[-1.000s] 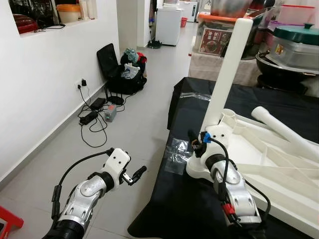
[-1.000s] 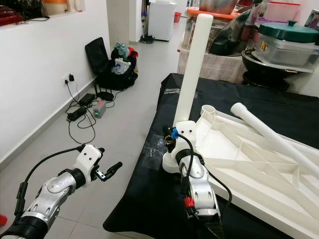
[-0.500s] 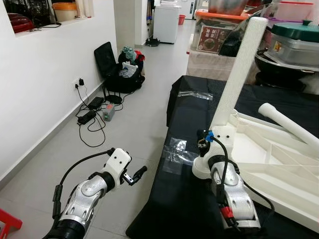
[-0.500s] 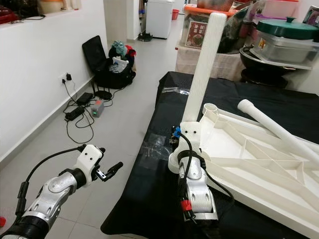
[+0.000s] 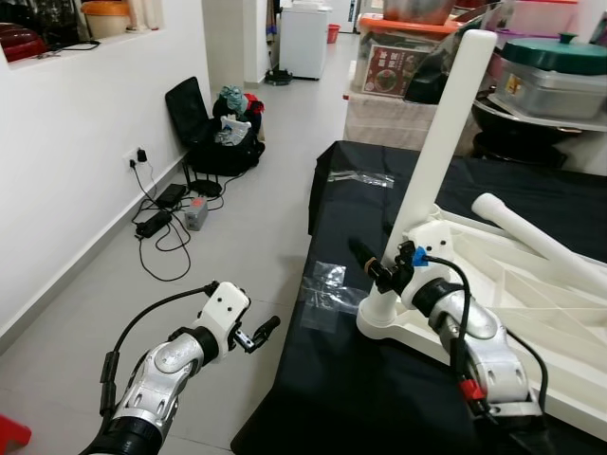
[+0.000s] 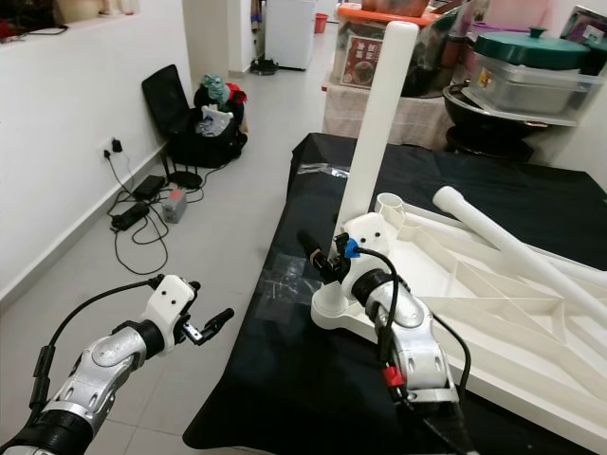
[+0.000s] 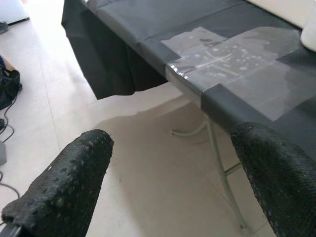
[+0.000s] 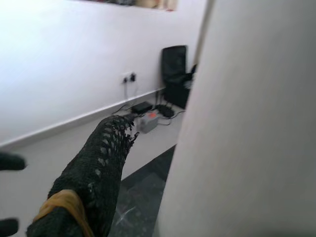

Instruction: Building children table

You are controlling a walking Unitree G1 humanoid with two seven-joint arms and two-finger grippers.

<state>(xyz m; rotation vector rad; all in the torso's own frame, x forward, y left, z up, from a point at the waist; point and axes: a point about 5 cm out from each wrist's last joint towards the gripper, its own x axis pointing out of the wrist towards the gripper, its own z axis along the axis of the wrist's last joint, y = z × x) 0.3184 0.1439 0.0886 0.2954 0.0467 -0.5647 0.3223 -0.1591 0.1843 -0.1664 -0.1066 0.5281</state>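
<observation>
White plastic table (image 5: 531,313) lies upside down; my right end effector (image 5: 379,270) brackets its upright leg (image 5: 444,133), grip uncertain; left end effector (image 5: 254,334) idles open.

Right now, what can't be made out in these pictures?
- Right tool: its second finger is hidden behind the upright table leg, so grip unclear.
- Upturned tabletop: cut off by the right edge in the eye views.
- Loose leg: far end out of frame.
- Box label: too small to read.

A lived-in home: pale tiled floor (image 5: 256,227) runs down a corridor to a white fridge-like appliance (image 5: 305,40). Big lidded plastic tubs crowd one side, and a black bag stuffed with clothes (image 5: 220,133) sits by the white wall.
</observation>
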